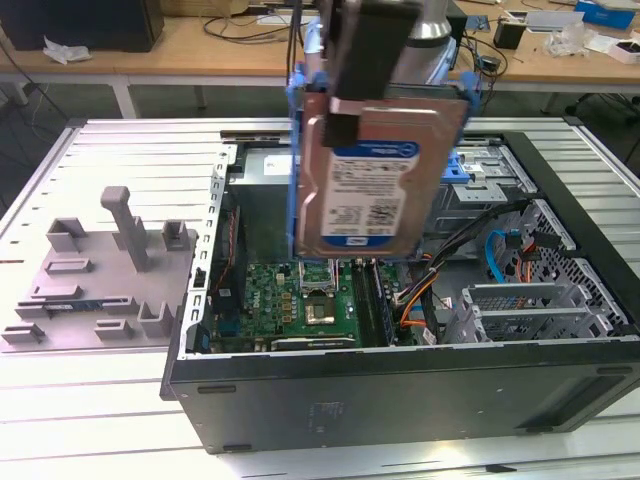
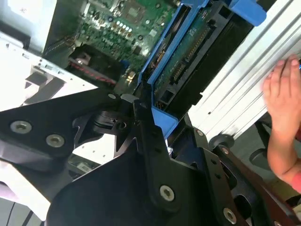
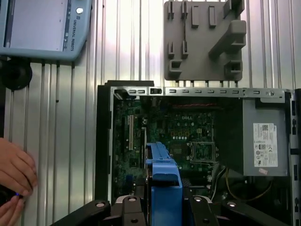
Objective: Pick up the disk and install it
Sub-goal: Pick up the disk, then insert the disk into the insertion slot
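Bright even light; glare whitens the slatted table (image 2: 235,84).

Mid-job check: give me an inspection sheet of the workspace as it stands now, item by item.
Surface: ribbed metal table, carrying the open computer case.
Job's things: the disk, in its blue carrier, hangs upright in the air over the case's motherboard; not yet installed.
Clutter: grey fixture plate on the table, at the exterior view's left of the case.
Grippers: the tool is shut on the disk's carrier edge.
Cables: a coloured wire bundle and a blue cable lie inside the case.
Surroundings: a person's hand is over the table near the case; wooden benches stand behind.
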Robot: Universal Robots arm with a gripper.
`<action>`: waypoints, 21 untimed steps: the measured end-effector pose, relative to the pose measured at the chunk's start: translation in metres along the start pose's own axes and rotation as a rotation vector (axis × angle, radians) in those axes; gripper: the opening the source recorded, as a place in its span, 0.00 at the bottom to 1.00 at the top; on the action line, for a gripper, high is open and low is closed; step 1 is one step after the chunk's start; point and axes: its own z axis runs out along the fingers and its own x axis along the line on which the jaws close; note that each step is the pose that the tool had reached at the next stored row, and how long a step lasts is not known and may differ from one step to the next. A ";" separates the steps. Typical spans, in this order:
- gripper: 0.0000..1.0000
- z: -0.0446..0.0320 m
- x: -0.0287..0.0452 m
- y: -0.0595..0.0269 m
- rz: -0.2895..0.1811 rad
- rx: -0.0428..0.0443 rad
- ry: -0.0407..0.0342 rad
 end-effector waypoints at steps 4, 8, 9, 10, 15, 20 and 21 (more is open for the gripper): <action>0.36 -0.0022 0.0081 -0.0224 0.000 -0.0013 0.0001; 0.36 -0.0033 0.0115 -0.0362 0.000 -0.0021 0.0001; 0.36 -0.0034 0.0115 -0.0362 0.000 -0.0022 0.0001; 0.36 -0.0034 0.0115 -0.0363 0.000 -0.0021 0.0001; 0.36 -0.0034 0.0115 -0.0365 0.000 -0.0021 0.0001; 0.36 -0.0034 0.0115 -0.0373 0.000 -0.0021 0.0001; 0.36 -0.0034 0.0115 -0.0374 0.000 -0.0021 0.0001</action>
